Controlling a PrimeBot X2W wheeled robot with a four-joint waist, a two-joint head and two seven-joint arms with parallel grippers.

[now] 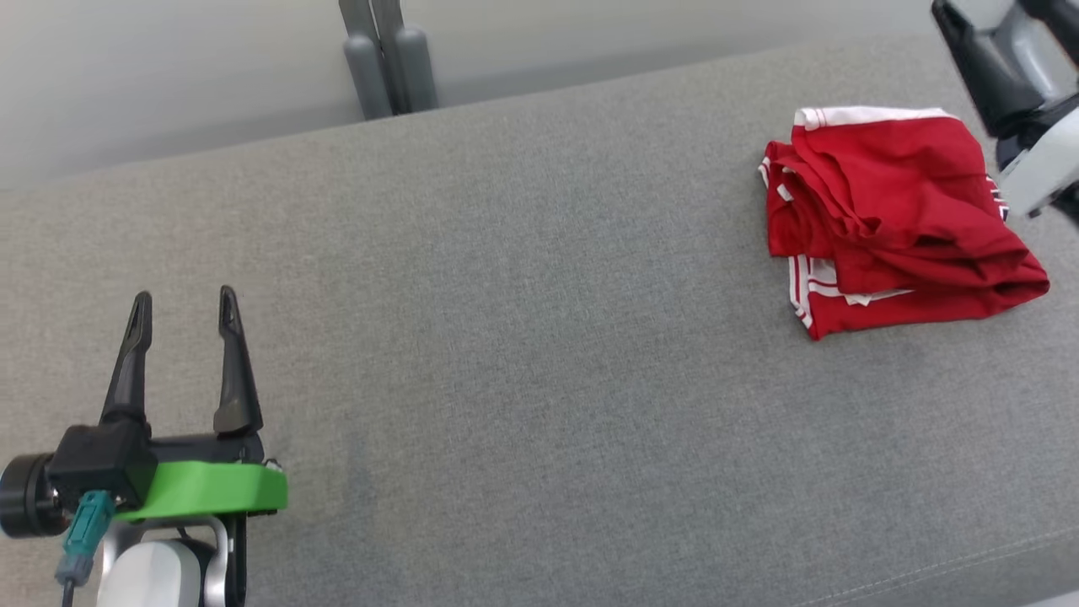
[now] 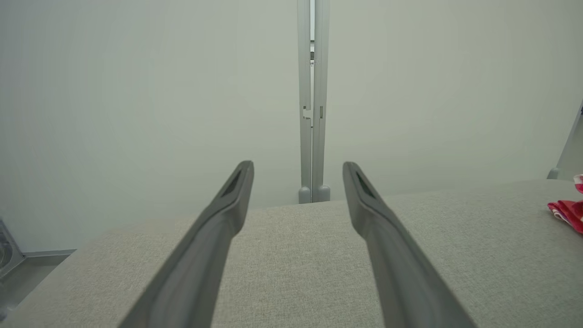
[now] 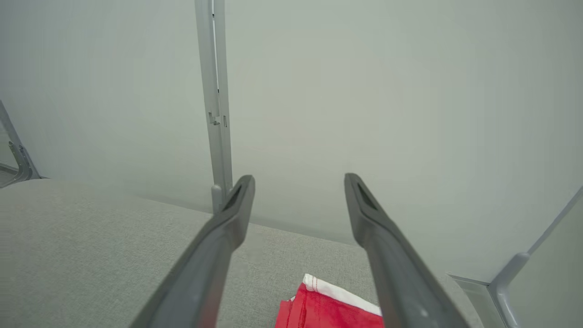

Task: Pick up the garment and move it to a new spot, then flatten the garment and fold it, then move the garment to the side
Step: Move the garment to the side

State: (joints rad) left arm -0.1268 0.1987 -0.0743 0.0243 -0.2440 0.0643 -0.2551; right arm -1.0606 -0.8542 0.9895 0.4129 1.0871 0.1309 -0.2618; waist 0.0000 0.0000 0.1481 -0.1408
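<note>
Left gripper [image 1: 184, 295] sits low at the robot's left, over the near part of the grey upholstered surface [image 1: 506, 295]. Its fingers lie roughly level, pointing toward the far edge and the pale wall, with a green bracket [image 1: 211, 489] at the wrist. Its jaws are spread wide w/ nothing between them; in the left wrist view the gripper [image 2: 297, 165] frames a twin grey post [image 2: 312, 114] standing just behind the far edge. Right gripper [image 3: 299, 177] is up at the far right, its dark finger [image 1: 978, 76] and pale wrist casing crossing the garment's right side in the head view, slightly blurred. Its jaws are likewise fully apart and grip nothing, and the fingers aim over the far edge at the wall. Red garment [image 1: 893, 211] w/ white trim lies bunched and loosely folded on the surface at the robot's right, near the far edge. It is well apart from the left gripper and shows low between the right fingers in the right wrist view [image 3: 328, 305]; contact can't be told. A wide stretch of grey fabric runs between the left gripper and the garment. The far edge slants up toward the right in the head view, and a seam runs along the near right corner.
</note>
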